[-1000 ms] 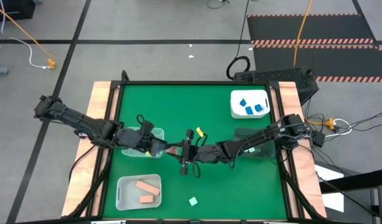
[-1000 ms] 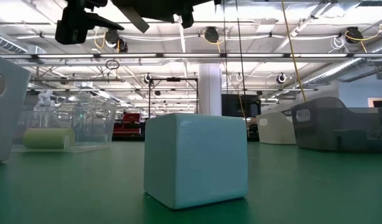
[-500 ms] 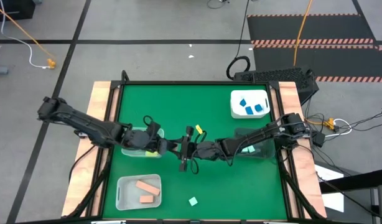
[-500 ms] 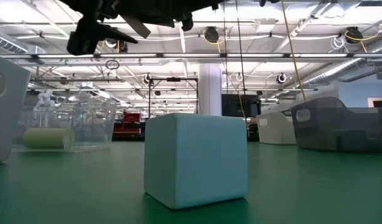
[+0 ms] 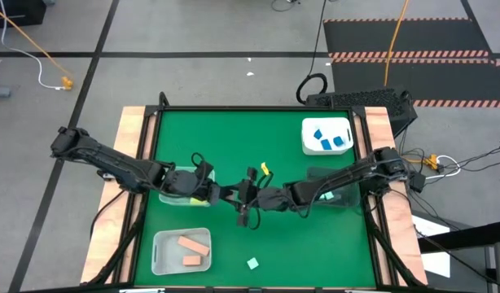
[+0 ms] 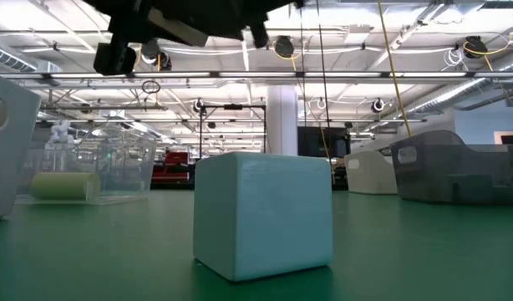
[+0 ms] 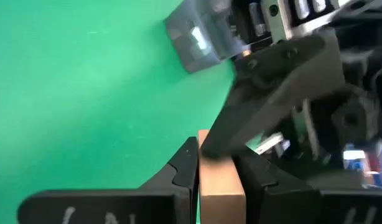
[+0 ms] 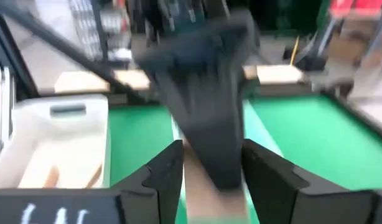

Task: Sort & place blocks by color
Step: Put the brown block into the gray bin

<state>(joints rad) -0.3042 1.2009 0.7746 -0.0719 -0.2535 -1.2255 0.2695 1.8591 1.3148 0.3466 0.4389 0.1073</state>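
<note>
Mid-frame in the high view, the two grippers are brought tip to tip above the tabletop [image 5: 225, 134], and a hand-over looks to be under way. In the left wrist view a peach block [image 7: 221, 183] is seen pinched between the closed-in fingers of the left gripper [image 7: 217, 168], while a dark finger [image 7: 272, 93] of the other arm is pressed against the block's far end. In the right wrist view the right gripper [image 8: 211, 163] is seen with its fingers parted around the same peach block [image 8: 200, 190], a blurred dark finger of the left arm lying over it; whether any grip is kept there cannot be told. The pass is judged to be made so the block can be carried to the white tub [image 5: 182, 252] at lower left, where two peach blocks [image 5: 189, 243] are already gathered on the left arm's side. Blue blocks [image 5: 329, 140] are kept in the white tub [image 5: 311, 146] at upper right, and a yellow tag on the right gripper's cable is seen just above the meeting grippers. A mint cube [image 5: 252, 263] is left loose near the bottom edge, filling the low view [image 6: 263, 213]; it is not yet sorted. A slip at the release is the risk to be watched.
</note>
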